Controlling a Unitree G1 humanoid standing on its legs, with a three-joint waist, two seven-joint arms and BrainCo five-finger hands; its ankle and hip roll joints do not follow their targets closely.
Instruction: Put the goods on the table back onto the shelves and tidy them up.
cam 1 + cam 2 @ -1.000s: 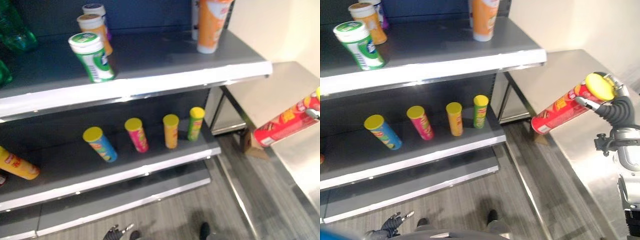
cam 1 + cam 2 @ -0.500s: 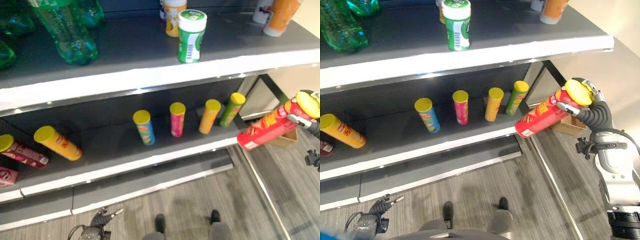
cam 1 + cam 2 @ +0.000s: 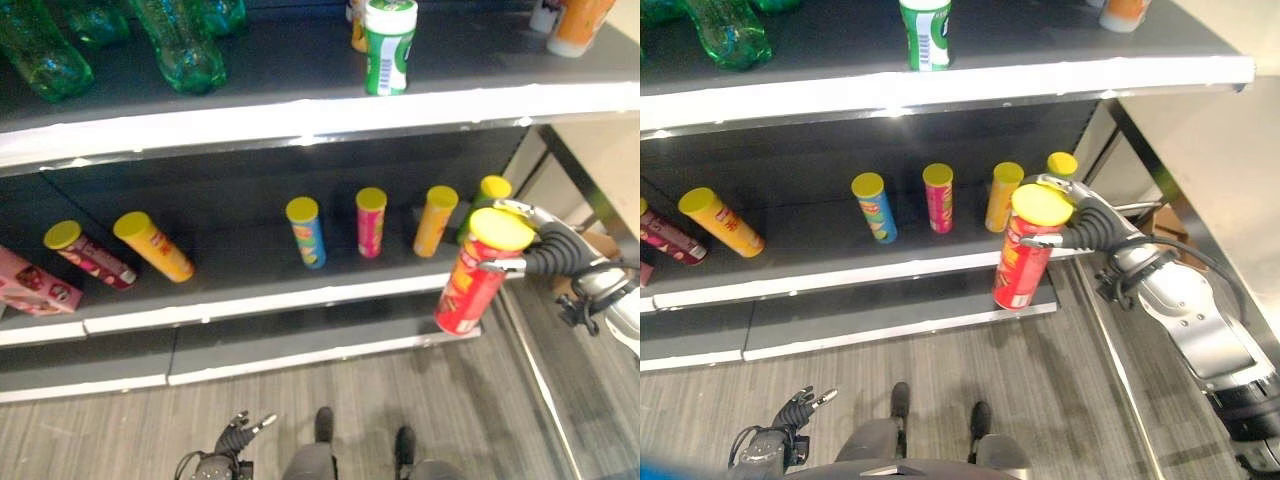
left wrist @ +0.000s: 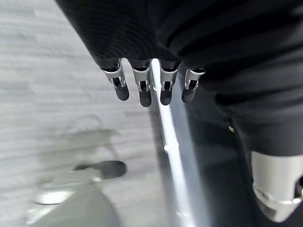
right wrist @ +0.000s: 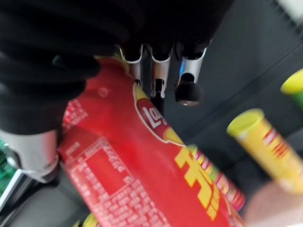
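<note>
Our right hand (image 3: 1077, 215) clenched round the yellow-lidded tall red crisp tube (image 3: 1025, 255), lettering blurred, slim orange tube (image 3: 1003, 197) just beyond on grey shelf (image 3: 840, 280), left hand (image 4: 151, 85) relaxed, empty

Grey wood-grain floor (image 3: 120, 430) lies below the shelves. Cardboard box (image 3: 1167, 222) sits on that floor, to the right of them. Pale wall (image 3: 1230, 140) rises behind that box.

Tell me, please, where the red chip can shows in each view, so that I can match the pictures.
Left eye view: red chip can, right of centre, before the middle shelf.
Right eye view: centre-right.
Right wrist view: across the middle, under the right hand.
Shared landmark: its yellow lid.
</note>
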